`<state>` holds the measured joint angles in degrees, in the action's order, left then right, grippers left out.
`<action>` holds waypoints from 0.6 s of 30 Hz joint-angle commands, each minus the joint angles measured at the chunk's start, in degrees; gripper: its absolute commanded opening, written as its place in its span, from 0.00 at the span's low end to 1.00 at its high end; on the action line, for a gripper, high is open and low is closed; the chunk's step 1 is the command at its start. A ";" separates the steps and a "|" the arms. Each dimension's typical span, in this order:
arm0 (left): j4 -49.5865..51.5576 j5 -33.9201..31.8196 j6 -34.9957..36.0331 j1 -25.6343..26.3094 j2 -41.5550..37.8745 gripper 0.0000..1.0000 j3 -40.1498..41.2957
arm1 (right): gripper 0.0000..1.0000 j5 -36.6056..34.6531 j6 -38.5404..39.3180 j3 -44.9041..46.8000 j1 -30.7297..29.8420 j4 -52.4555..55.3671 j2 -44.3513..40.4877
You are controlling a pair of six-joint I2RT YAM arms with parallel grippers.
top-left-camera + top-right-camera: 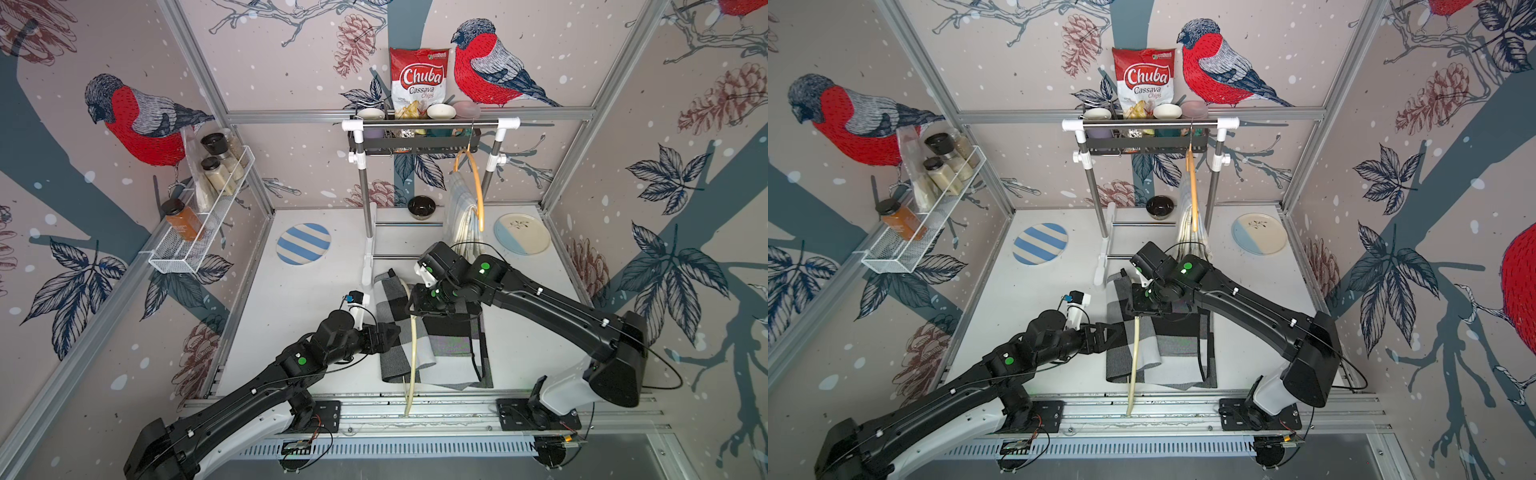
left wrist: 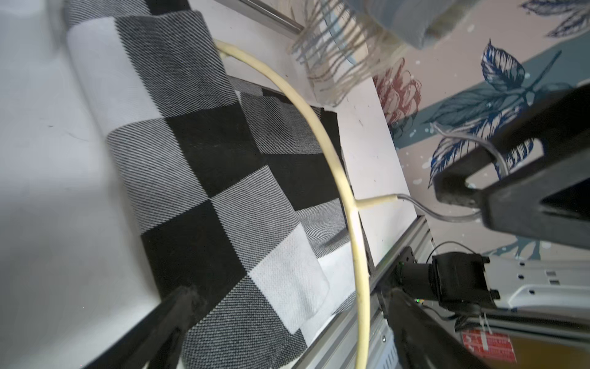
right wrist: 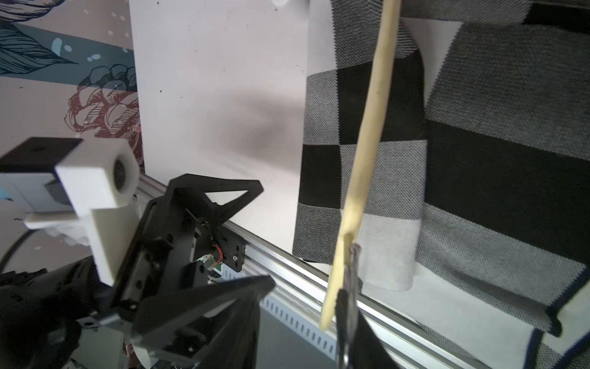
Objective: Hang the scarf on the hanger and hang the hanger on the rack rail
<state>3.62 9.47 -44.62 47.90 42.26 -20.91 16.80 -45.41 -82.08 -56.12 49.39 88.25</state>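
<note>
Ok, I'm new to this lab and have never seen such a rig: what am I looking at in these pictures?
Two black robot arms, each ending in a two-fingered gripper, work at a white table. Two pictures look down from overhead; the other two come from cameras on the wrists. A checked scarf lies on the table with a cream hanger over it. The left gripper stands open beside the scarf, holding nothing. The right gripper is at the hanger's hook; whether it grips is unclear. Further back lie a striped plate and a dark bowl.
</note>
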 commanded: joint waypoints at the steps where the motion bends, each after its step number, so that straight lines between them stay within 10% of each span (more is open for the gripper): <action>1: -5.04 -0.29 3.02 1.06 0.62 0.95 0.87 | 0.53 4.59 -2.60 -1.07 -0.98 -3.30 1.35; 8: -4.96 -2.96 4.04 3.02 -3.55 0.95 2.90 | 0.77 9.20 -7.89 -2.53 -1.95 -9.69 3.26; 18: -9.78 -3.95 2.76 4.29 -2.51 0.91 5.24 | 0.83 10.29 -11.06 -4.63 -2.35 -13.46 6.62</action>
<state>-2.13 6.17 -42.02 51.99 39.11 -15.59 27.05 -55.86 -85.80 -58.46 36.56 94.63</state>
